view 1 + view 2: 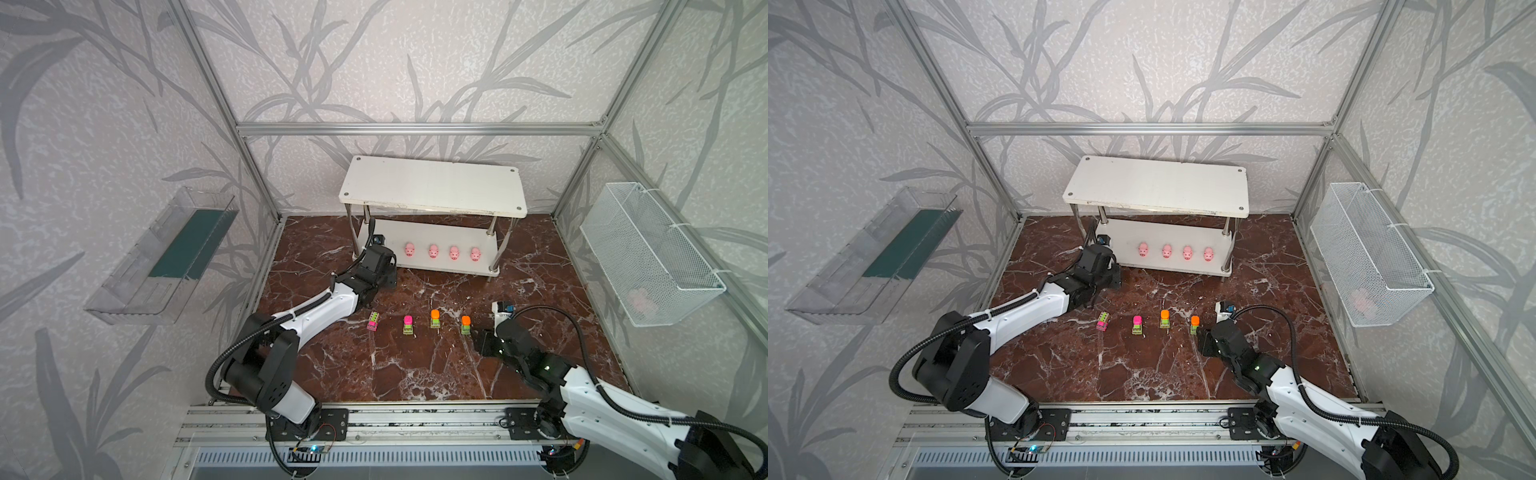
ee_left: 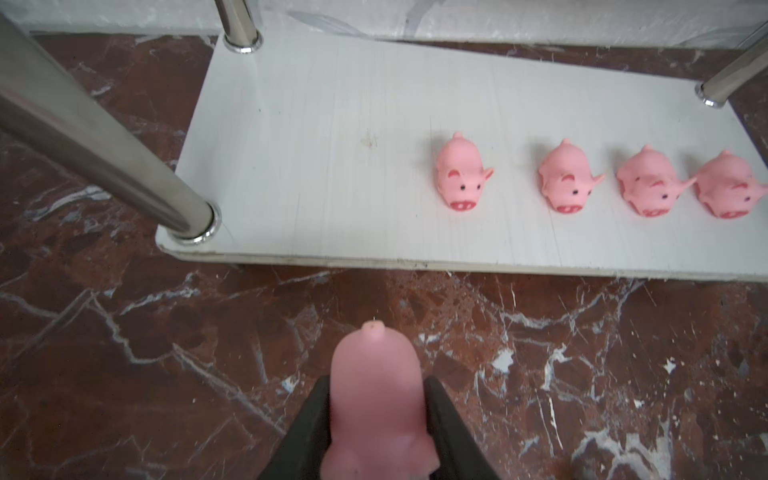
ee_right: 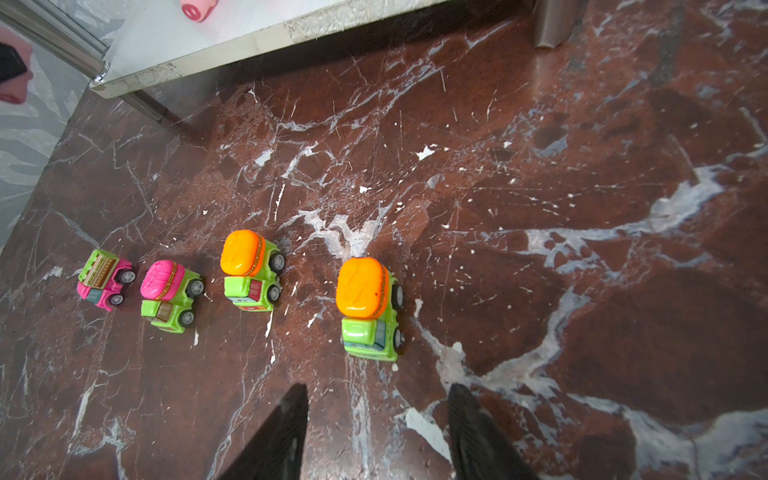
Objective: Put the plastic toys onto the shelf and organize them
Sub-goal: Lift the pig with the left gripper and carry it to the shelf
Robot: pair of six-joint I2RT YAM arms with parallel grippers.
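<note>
Tabletop: the red-brown marble tabletop (image 1: 374, 374) is fenced by aluminium rails at the back and both sides. A broad bare stretch lies between the cars and the front rail, and a narrower strip lies between the cars and the shelf.
Shelf: the white shelf (image 1: 432, 187) stands at the back middle, with chrome posts at its corners and its top board bare.
Lower board: on the lower board (image 2: 332, 124) the left third is open, from the front-left post (image 2: 104, 137) to the nearest pig. Its front edge looks rough.
Wire basket: the wire basket (image 1: 648, 253) hangs on the right wall, with something pink and blurred inside.
Clear tray: the clear tray (image 1: 162, 257) hangs on the left wall.
Left gripper: the left gripper (image 2: 378, 380) is clenched on the held pig (image 2: 376, 415), over the marble just in front of the lower board's front edge, near its left end.
Right gripper: the right gripper (image 3: 378, 388) has its fingers apart and grasps nothing. It is low over the marble, just short of the rightmost car (image 3: 368, 307).
Cars: four cars stand in a row mid-table, well apart from the shelf. The leftmost car (image 1: 373, 322) is skewed.
Pigs: four pigs (image 1: 433, 251) stand in a row along the middle and right of the lower board, snouts toward its front edge.
Writing: a brown roof label (image 3: 99, 266) on the skewed car bears lettering too small to read.
</note>
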